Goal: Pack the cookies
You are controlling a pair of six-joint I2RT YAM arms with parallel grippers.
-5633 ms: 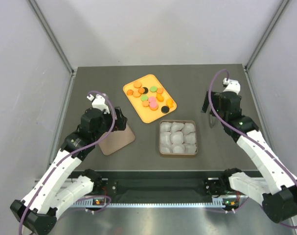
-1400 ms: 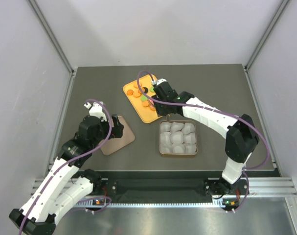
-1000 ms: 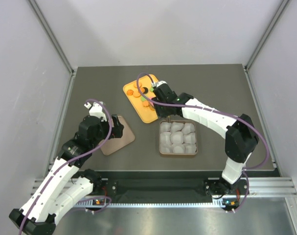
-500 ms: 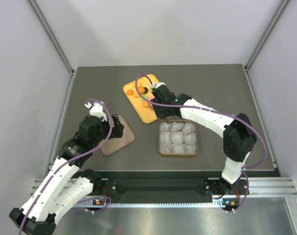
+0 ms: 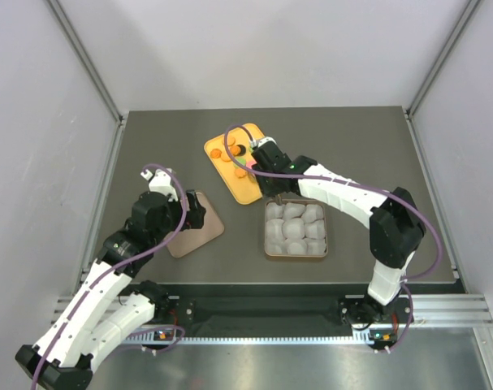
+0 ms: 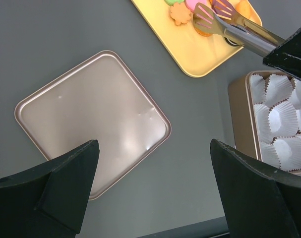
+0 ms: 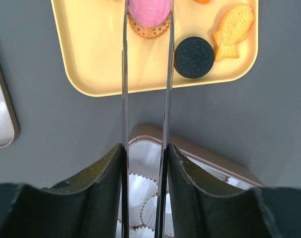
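The cookies lie on a yellow tray: a pink one on top of a tan one, a black one, and an orange fish-shaped one. My right gripper is shut on a pair of metal tongs. The tongs' two blades stand at either side of the pink cookie. From above, the right gripper hangs over the tray, hiding some cookies. My left gripper is open and empty, above the tin lid.
A square tin lined with white paper cups sits just in front of the tray. Its flat golden lid lies to the left, under the left gripper. Grey walls enclose the table on three sides.
The right arm has moved far left over the tray and its gripper has closed on the tongs. The left arm has stayed still.
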